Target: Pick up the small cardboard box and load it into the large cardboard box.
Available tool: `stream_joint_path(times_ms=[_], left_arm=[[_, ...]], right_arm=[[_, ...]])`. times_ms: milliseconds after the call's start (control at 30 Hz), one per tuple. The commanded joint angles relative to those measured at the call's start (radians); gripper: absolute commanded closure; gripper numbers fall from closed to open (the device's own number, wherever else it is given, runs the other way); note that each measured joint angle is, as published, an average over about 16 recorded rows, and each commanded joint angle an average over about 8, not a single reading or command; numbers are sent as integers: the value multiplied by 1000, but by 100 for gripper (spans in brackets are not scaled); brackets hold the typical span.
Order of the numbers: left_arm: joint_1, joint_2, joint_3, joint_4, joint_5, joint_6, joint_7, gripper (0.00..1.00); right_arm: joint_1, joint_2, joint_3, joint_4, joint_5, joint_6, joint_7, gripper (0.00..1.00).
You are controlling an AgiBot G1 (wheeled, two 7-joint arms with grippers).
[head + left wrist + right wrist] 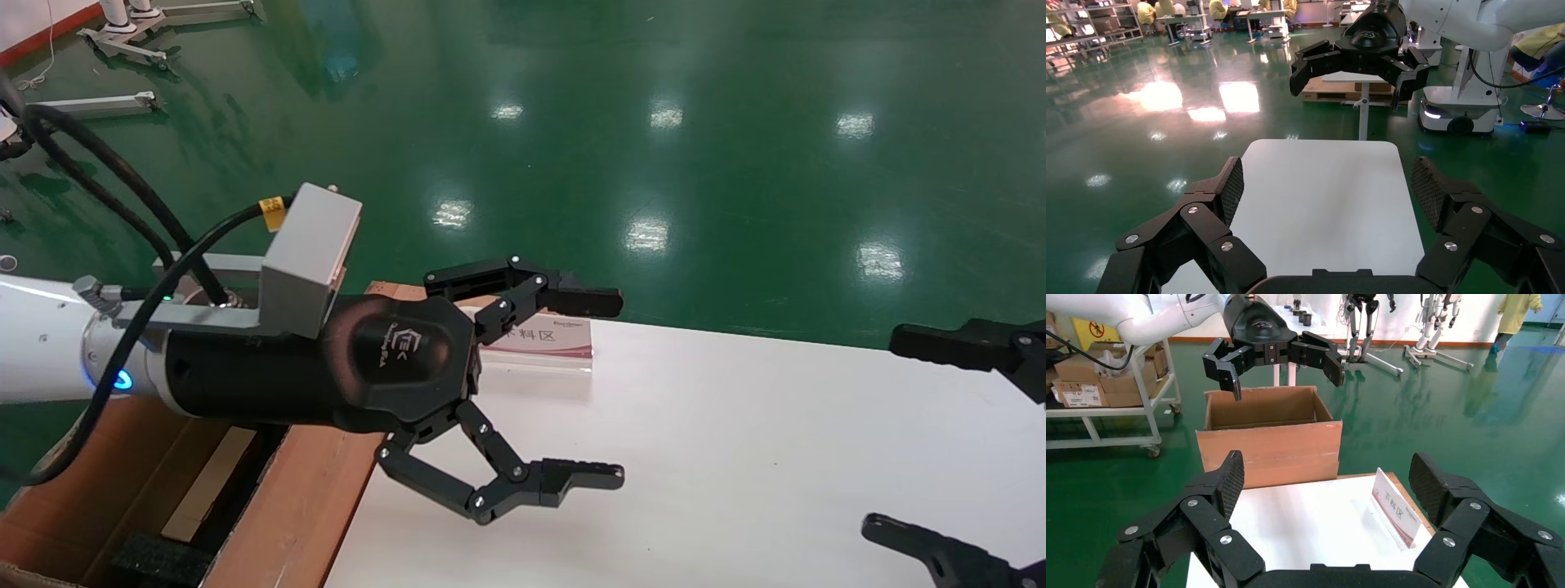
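The large cardboard box (90, 482) stands open on the floor against the white table's (735, 457) left edge; it also shows in the right wrist view (1272, 450). A pale tan strip (204, 482) lies inside it; I cannot tell what it is. The small cardboard box shows nowhere on the table. My left gripper (609, 388) is open and empty, its body over the box's rim, its fingers over the table's left part. My right gripper (887, 433) is open and empty over the table's right edge. The left wrist view shows bare table between its own fingers (1229, 190) (1229, 481); the right one also shows the standing sign and the large box there.
A small standing sign (543, 336) with red print sits at the table's far left corner, just behind the left gripper; it also shows in the right wrist view (1395, 505). Green floor surrounds the table. A shelf cart (1107, 392) stands beyond the large box.
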State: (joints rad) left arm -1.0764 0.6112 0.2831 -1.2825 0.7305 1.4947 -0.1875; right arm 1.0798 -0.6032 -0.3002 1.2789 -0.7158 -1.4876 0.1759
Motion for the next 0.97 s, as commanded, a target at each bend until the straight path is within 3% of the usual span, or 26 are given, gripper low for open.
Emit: stream_joint_path(times_ms=[33,967], left_arm=[[0,0,0,0,0,0,0,0],[-1,0,2,1,-1,0,0,0]], right_arm=[[0,0,0,0,0,0,0,0],[0,0,0,0,0,0,0,0]])
